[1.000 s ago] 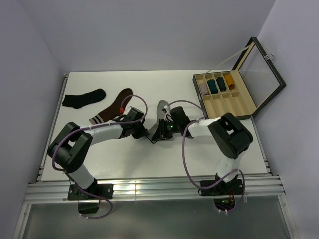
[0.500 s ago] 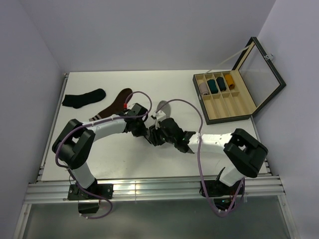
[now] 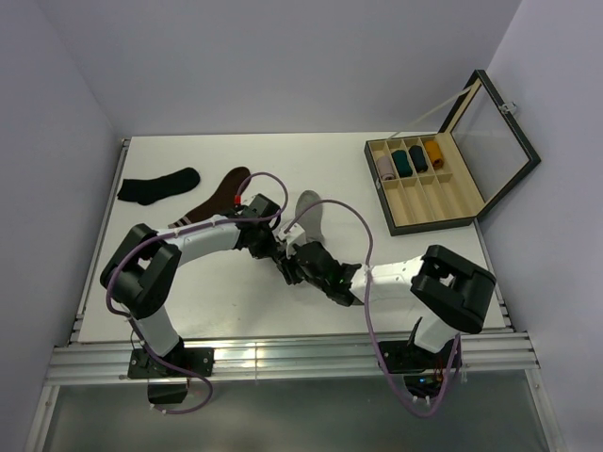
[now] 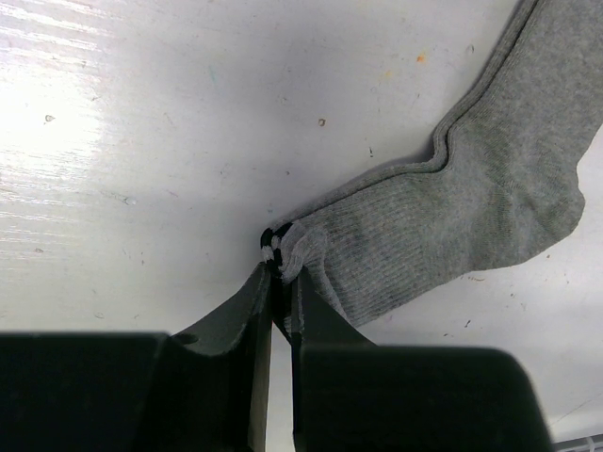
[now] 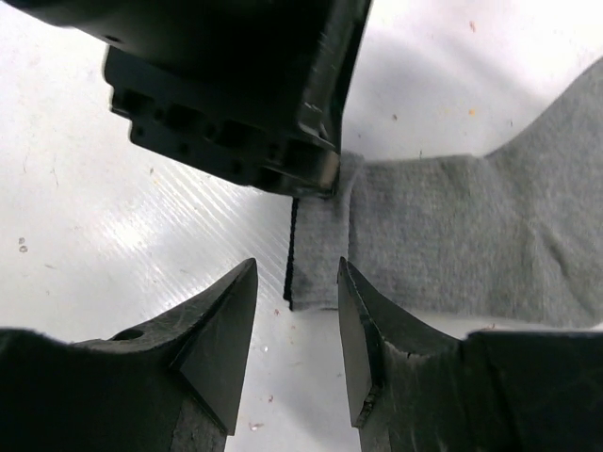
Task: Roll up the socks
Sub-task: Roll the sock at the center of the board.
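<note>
Your left fingers [image 3: 280,253] are clenched on the grey sock [image 3: 309,207]; in the left wrist view the 2 tips are pressed together with the bunched, dark-striped cuff [image 4: 285,252] nipped between them, low over the table [image 3: 236,301]. From that pinch the sock runs away to the upper right, lying flat, bending at the heel and widening toward the foot.

Your right fingers [image 3: 295,265] are released and grasp nothing; in the right wrist view the 2 fingertips [image 5: 226,320] stand apart, and the sock's cuff edge shows in the gap between them. The dark body of the left arm's wrist sits just beyond them, over the same end of the sock; whether the right tips touch the table, you cannot tell from these views.

From above, the 2 sets of fingers meet tip to tip near the middle of the table, at the near end of the grey sock; its foot points toward the far side.

A black sock [image 3: 158,185] lies at the far left, with a brown sock [image 3: 219,196] with a pale striped cuff beside it; both are well apart from the fingers. At the far right a wooden box [image 3: 443,209] stands with its glass lid raised; 4 rolled bundles [image 3: 402,162] fill its far compartments, 1 pale pink, 2 dark teal, 1 orange.
</note>
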Motion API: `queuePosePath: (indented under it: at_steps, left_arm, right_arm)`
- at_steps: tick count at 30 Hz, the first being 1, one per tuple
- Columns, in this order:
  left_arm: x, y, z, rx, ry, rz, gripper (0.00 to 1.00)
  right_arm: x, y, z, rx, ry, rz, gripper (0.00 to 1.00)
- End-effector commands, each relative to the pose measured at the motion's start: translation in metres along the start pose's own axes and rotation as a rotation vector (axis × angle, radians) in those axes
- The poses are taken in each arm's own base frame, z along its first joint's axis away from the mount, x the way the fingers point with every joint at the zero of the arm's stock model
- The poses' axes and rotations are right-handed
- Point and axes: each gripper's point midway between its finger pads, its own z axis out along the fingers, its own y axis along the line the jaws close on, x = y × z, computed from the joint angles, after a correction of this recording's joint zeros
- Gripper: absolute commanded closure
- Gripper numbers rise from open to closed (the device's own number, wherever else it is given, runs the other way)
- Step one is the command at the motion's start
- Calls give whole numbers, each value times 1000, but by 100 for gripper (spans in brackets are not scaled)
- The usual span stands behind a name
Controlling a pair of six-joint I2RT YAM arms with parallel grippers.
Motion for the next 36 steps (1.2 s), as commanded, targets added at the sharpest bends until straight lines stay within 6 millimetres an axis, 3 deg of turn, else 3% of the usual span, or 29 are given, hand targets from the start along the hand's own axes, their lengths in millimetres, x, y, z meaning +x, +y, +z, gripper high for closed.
queuePosePath:
  at_steps: [1,14,27,36]
  left_arm:
    - [4,2,0,-17,23,29,99]
    - [6,0,2,-10,31,20,99]
    - [13,4,5,-6,48,15,99]
    - [7,-4,-2,58,22,-7,95]
  right_arm:
    - [-19,0,7,28,-72,-39,53]
    - [14,5,27,34,21,-81,59]
    - [10,5,26,115,16,-125,61]
    - [27,6,36,112,110,-102,100]
